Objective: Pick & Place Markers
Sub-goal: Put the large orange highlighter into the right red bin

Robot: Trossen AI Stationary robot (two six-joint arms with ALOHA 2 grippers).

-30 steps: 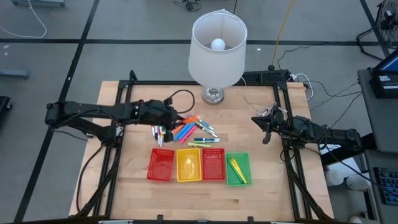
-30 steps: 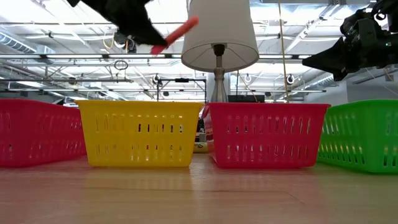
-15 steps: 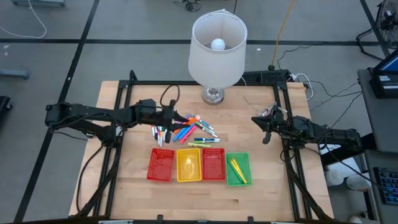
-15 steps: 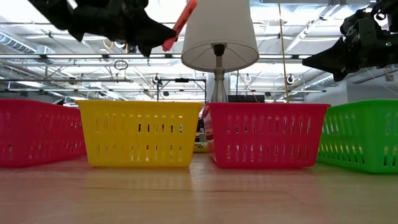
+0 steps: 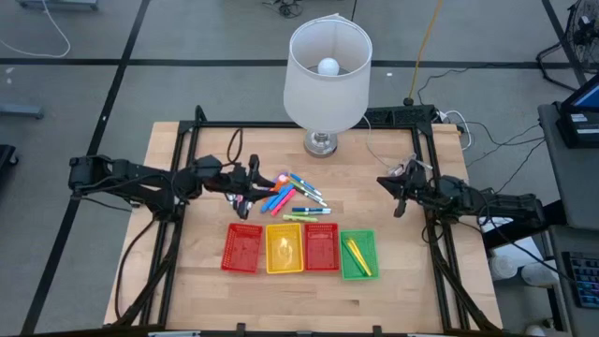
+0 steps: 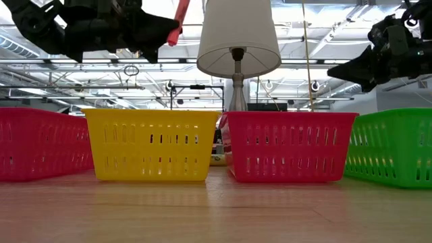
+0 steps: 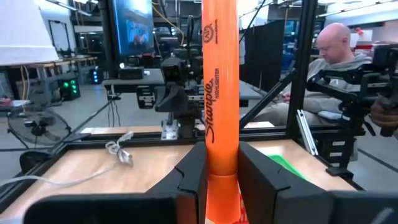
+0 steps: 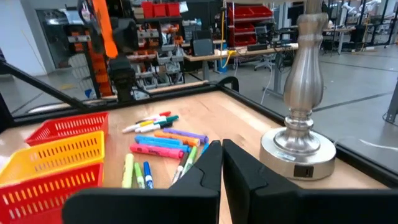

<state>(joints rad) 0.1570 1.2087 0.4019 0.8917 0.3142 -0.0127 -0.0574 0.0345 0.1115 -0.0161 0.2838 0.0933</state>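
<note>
High view: four trays in a row near the table's front; red tray (image 5: 242, 248), yellow tray (image 5: 284, 248), second red tray (image 5: 321, 246), green tray (image 5: 357, 254); green tray holds two yellow markers (image 5: 357, 255); contents of the other trays unclear; loose markers (image 5: 292, 194) piled on the table behind the trays, near the lamp (image 5: 327, 80); left gripper (image 5: 251, 178) raised beside the pile, jaws clamped on an upright orange marker (image 7: 219, 93); right gripper (image 5: 400, 192) waits at the right side, fingers nearly together, holding nothing.

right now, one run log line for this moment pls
left gripper: shut on orange marker, raised | right gripper: shut, waiting | marker pile: on table
</note>
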